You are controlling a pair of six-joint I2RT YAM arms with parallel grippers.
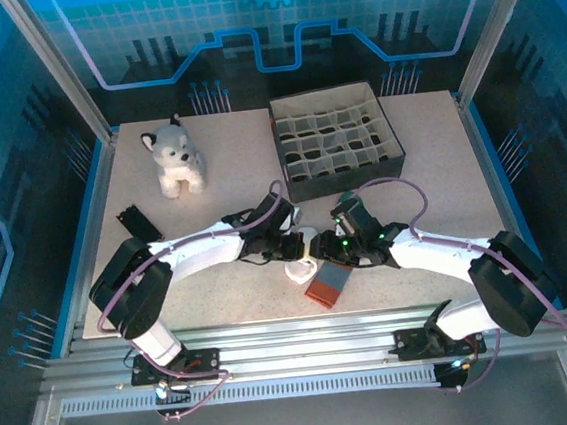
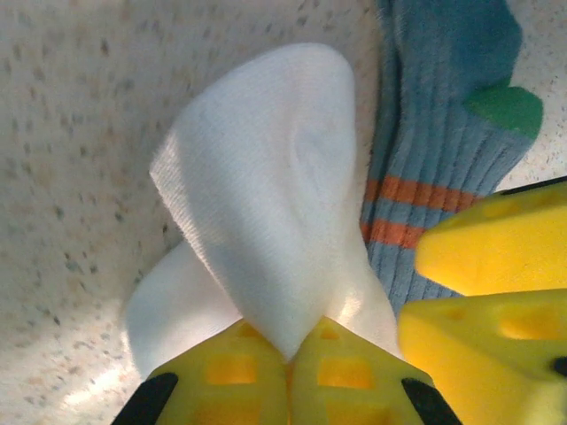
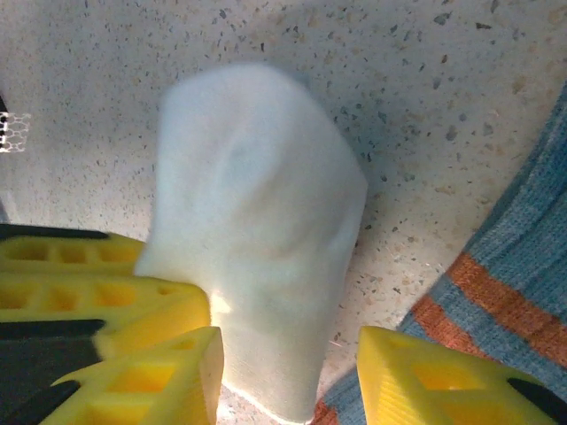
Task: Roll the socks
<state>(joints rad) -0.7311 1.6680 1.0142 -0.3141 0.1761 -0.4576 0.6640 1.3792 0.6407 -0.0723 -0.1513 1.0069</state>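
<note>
Across the worktop [image 1: 432, 188], our left arm [image 1: 207, 248] and right arm [image 1: 438, 253] reach in from either side. They meet at the middle, close to the near edge, and both task pieces lie there.

The grey-blue sock [image 2: 443, 133] rests flat, slightly right of and nearer than the meeting point. Its ribbed length, with a green patch at one end and orange-red bands further along, runs roughly alongside the white sock [image 2: 266, 195]. The white sock sits just beside it on the left. We cannot tell whether the two touch or overlap.

Our left end effector [image 2: 288, 354] is closed, pinching one end of the white sock. From the pinch the fabric stands up in a fold that runs straight out ahead of the fingertips.

Our right end effector [image 3: 291, 350] is open and straddles that same fold. One jaw is against the fabric. The other stands off, with bare worktop between it and the sock, and the grey-blue sock lies just outside that jaw.

We judge that the coming move turns on this alignment. The white sock lies directly between the right jaws, its long axis pointing away from both wrists. Both arms are about equally near, so the right one need only close rather than travel. The grey-blue sock is close enough to be dragged along.
</note>
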